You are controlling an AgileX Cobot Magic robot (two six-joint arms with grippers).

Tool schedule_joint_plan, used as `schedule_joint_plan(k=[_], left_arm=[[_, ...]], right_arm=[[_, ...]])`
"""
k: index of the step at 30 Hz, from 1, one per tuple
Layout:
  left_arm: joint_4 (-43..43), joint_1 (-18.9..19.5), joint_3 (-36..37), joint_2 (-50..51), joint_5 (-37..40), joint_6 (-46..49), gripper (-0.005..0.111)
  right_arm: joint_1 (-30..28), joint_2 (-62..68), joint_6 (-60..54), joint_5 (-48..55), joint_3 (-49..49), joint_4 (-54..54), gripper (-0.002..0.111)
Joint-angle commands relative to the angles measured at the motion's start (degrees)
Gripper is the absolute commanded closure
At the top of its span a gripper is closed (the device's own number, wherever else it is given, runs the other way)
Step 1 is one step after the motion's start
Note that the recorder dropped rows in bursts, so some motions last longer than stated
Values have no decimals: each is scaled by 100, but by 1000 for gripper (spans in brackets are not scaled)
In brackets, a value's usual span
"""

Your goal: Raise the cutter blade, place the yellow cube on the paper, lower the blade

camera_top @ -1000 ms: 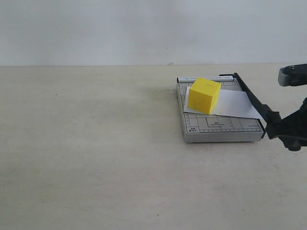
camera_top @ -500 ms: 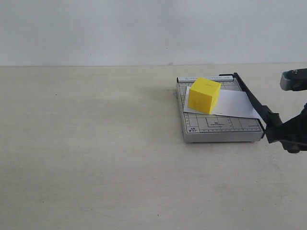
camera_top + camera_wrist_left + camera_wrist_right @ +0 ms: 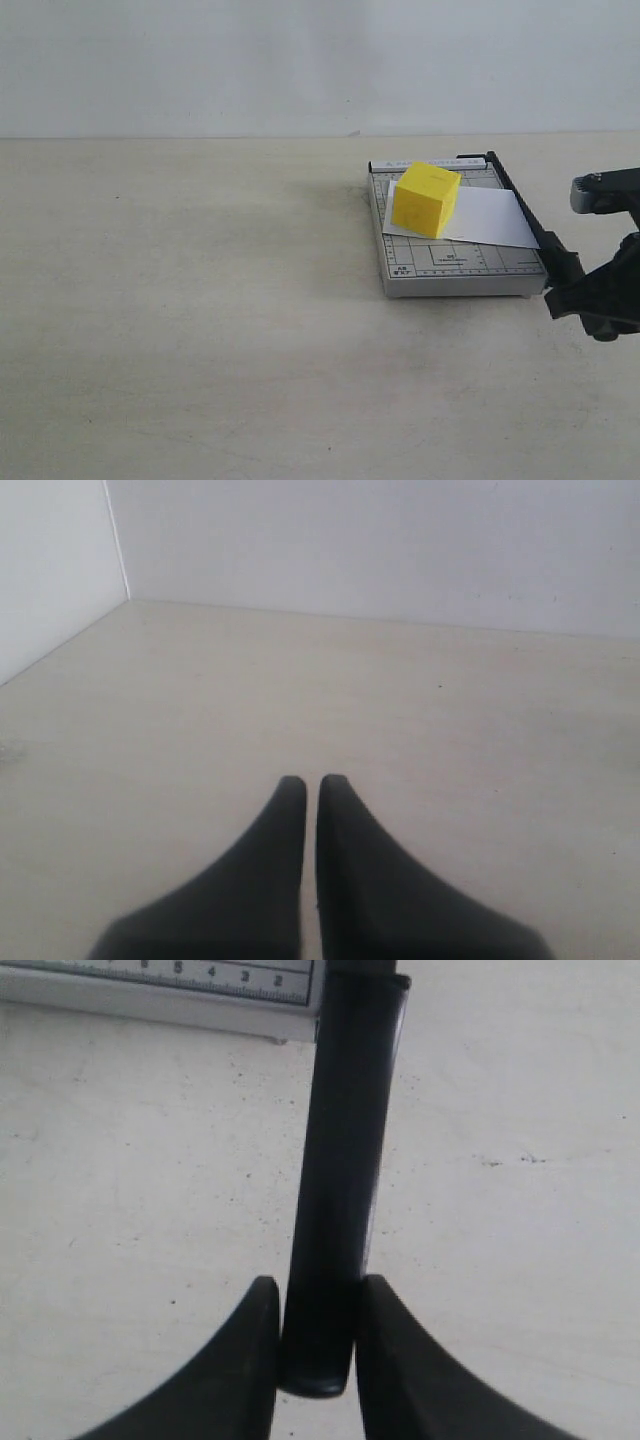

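The yellow cube [image 3: 426, 199] rests on the white paper [image 3: 490, 218], which lies across the grey cutter base [image 3: 455, 268]. The black cutter blade [image 3: 522, 205] runs along the base's right edge, lowered close to it. Its thick handle end [image 3: 338, 1200] sits between the fingers of my right gripper [image 3: 318, 1295], which is shut on it; in the exterior view that gripper [image 3: 585, 290] is at the right edge, just past the base's front corner. My left gripper [image 3: 305, 785] is shut and empty over bare table, and it does not show in the exterior view.
The grey base's ruler edge [image 3: 180, 980] lies just beyond the handle. A pale wall [image 3: 320, 65] backs the beige table [image 3: 180, 320]. A wall corner [image 3: 115, 540] appears in the left wrist view.
My right gripper has gone down with the handle, and the blade has dropped from slightly raised to nearly flat along the base. Cube and paper have not moved.
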Motion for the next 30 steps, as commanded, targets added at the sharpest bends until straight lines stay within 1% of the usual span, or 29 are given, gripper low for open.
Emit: schedule_joint_plan(k=[1, 20, 22, 28, 30], left_arm=[[-18, 14, 20, -15, -48, 22, 102], [-18, 14, 20, -15, -48, 22, 102], [-18, 14, 20, -15, -48, 22, 102], [-18, 14, 20, -15, -48, 22, 102], [-18, 14, 20, -15, -48, 22, 102]], right_arm=[[46, 230, -208, -427, 42, 100, 105], [46, 218, -212, -606, 42, 100, 104], [46, 218, -221, -647, 42, 100, 97], [46, 218, -221, -660, 42, 109, 58], [46, 218, -221, -687, 21, 109, 49]])
